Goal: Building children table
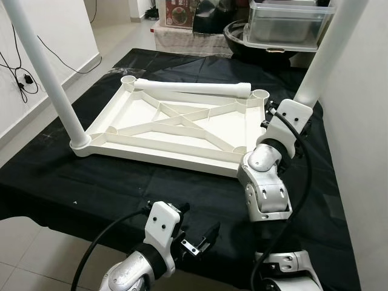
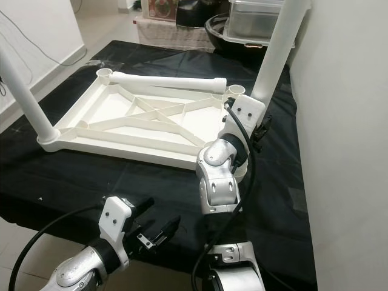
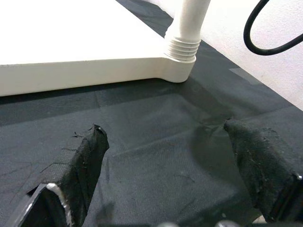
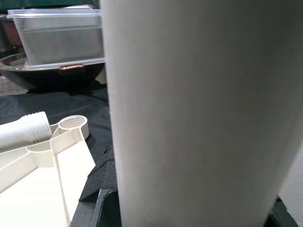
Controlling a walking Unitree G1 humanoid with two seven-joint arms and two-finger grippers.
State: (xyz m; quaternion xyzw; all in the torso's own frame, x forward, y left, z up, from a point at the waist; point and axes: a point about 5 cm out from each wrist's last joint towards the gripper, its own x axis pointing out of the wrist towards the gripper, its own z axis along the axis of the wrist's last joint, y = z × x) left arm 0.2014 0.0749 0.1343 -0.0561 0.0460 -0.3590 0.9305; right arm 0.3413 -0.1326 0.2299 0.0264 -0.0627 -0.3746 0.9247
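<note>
The white tabletop (image 1: 170, 121) lies upside down on a black cloth (image 1: 91, 188). One white leg (image 1: 45, 66) stands in its near-left corner. Another leg (image 1: 330, 48) rises at the near-right side with my right gripper (image 1: 305, 118) shut on it; my arm hides its foot. In the left wrist view a threaded leg end (image 3: 182, 47) sits in a tabletop corner. A loose leg (image 1: 191, 89) lies along the far edge, next to the bare far-right socket (image 4: 71, 124). My left gripper (image 1: 199, 235) hangs open low at the cloth's front edge, holding nothing.
A white wall (image 1: 364, 157) runs close along the right side. At the back a clear lidded tub (image 1: 285, 24) rests on a black bowl. Cables (image 1: 18, 76) hang on the left wall above a tiled floor (image 1: 36, 267).
</note>
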